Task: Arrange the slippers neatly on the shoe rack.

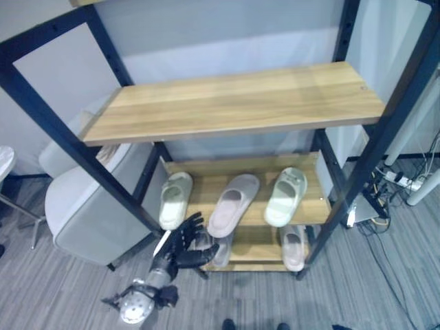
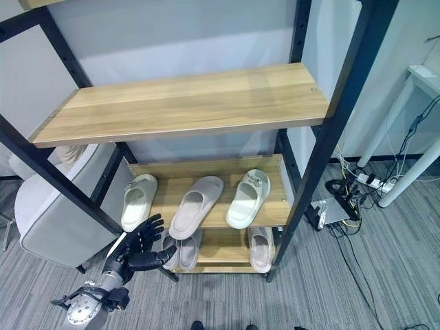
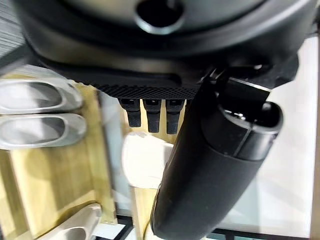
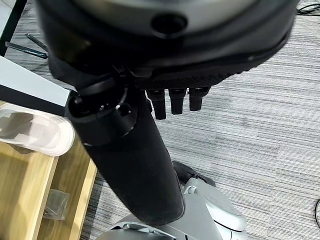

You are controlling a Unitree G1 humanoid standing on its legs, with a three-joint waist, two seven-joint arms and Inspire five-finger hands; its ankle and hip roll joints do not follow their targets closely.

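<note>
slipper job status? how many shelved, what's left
Done: three slippers sit on the middle shelf: a pale green one at left, a grey one, another pale green one at right. In hand: nothing; the left hand hovers open by the rack's front left. Left: three slippers on the bottom shelf, a grey pair and one at right, unpaired.

The top shelf is bare wood with lots of room. On the middle shelf, three slippers lie in a row with small gaps between. A black post and a grey chair block the left side.
</note>
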